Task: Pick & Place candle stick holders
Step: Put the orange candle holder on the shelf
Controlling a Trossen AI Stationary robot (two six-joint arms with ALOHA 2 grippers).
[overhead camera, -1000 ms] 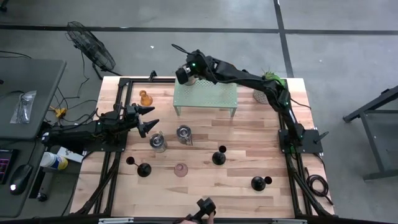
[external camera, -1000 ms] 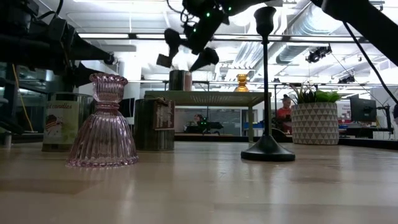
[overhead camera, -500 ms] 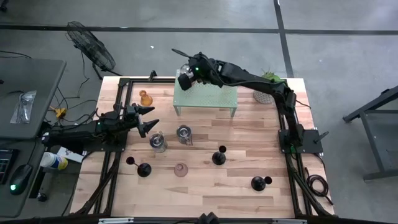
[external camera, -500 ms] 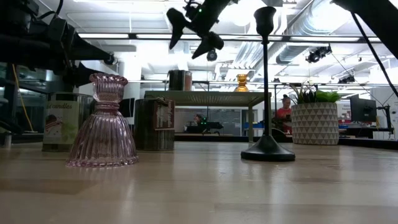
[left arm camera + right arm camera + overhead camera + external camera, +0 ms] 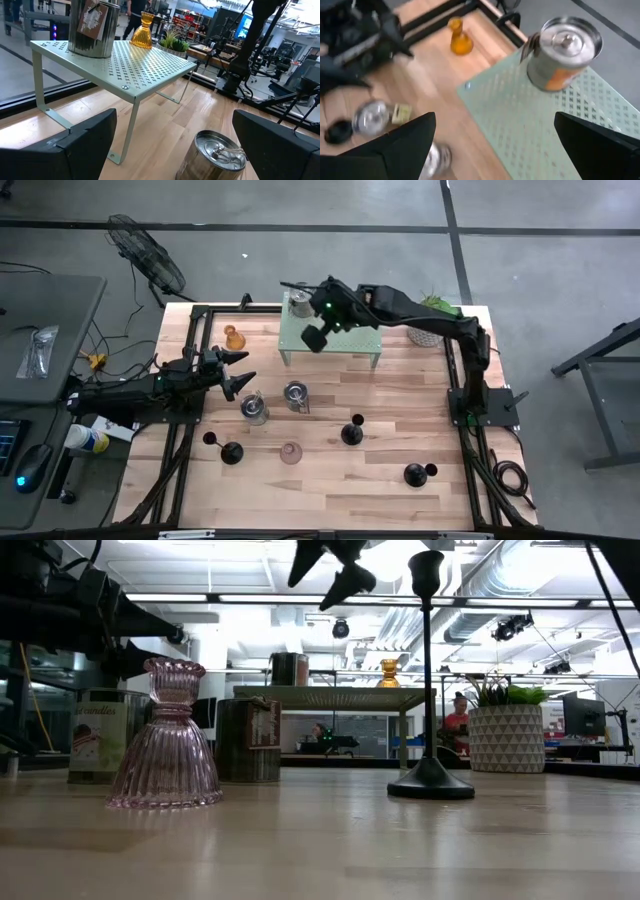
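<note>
One shiny silver cup (image 5: 298,304) stands on the far left corner of the pale green rack (image 5: 340,338). My right gripper (image 5: 311,338) hangs open above the rack, near of that cup, touching nothing; in the low view it is at the top (image 5: 325,578). On the table stand an amber holder (image 5: 233,337), two silver cups (image 5: 254,410) (image 5: 296,394), a pink glass holder (image 5: 168,735) and black sticks (image 5: 352,432) (image 5: 231,452) (image 5: 415,474). My left gripper (image 5: 243,370) waits open at the left, held level.
A green plant in a white pot (image 5: 430,320) stands at the far right corner, behind the right arm. Black frame rails (image 5: 190,360) run along both table sides. Bare wood lies between the rack and the near edge on the right (image 5: 420,410).
My right gripper, open throughout, has risen from just over the silver cup on the rack. It has drawn back toward the table's near right and rolled. The cup stays standing on the rack's corner.
</note>
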